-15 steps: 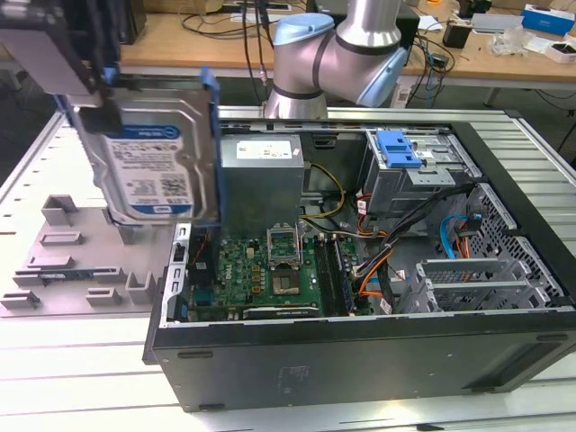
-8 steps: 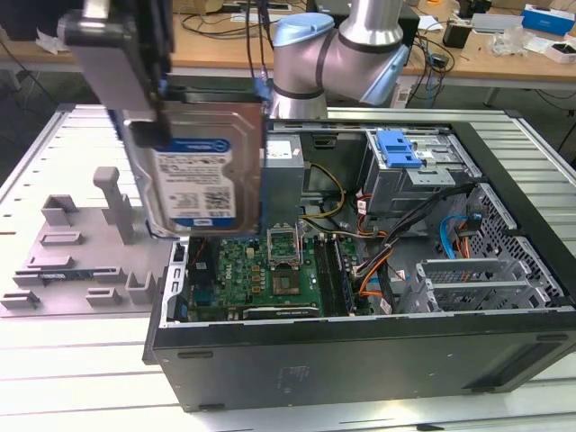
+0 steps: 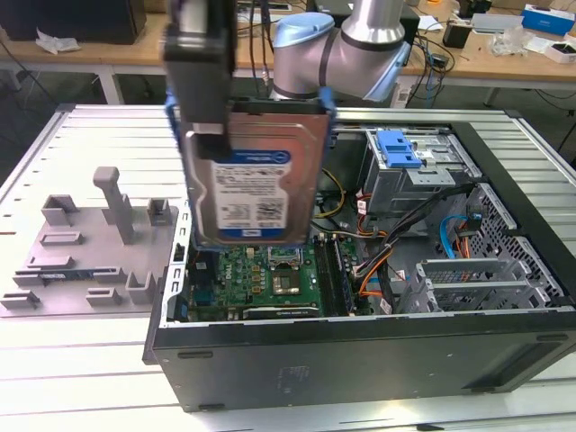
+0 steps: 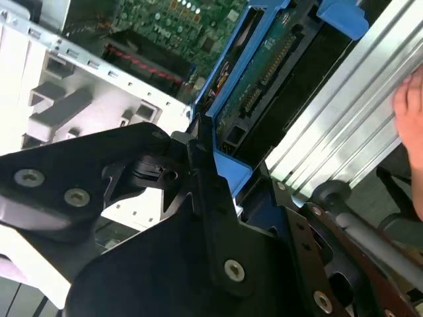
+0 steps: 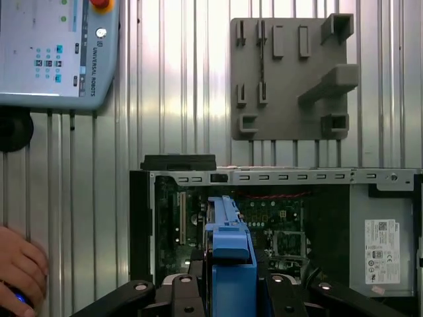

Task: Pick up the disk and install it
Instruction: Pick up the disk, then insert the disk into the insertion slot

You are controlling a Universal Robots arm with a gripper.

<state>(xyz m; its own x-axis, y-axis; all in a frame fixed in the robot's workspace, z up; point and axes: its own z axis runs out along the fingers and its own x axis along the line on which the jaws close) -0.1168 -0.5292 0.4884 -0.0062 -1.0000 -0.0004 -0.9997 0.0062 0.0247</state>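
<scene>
Disk (image 3: 259,135) clamped in claw (image 5: 231,290), hangs upright abv open PC case (image 3: 360,351), over mobo (image 3: 270,281).

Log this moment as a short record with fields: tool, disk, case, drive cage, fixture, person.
tool: the tool is shut on the disk near its top
disk: hard disk in a blue bracket, hanging upright, label toward the exterior camera
case: open computer case, motherboard exposed under the disk
drive cage: blue latch on top, toward the exterior view's right
fixture: grey fixture plate beside the case, on the exterior view's left
person: hand in the first wrist view, away from the case
</scene>
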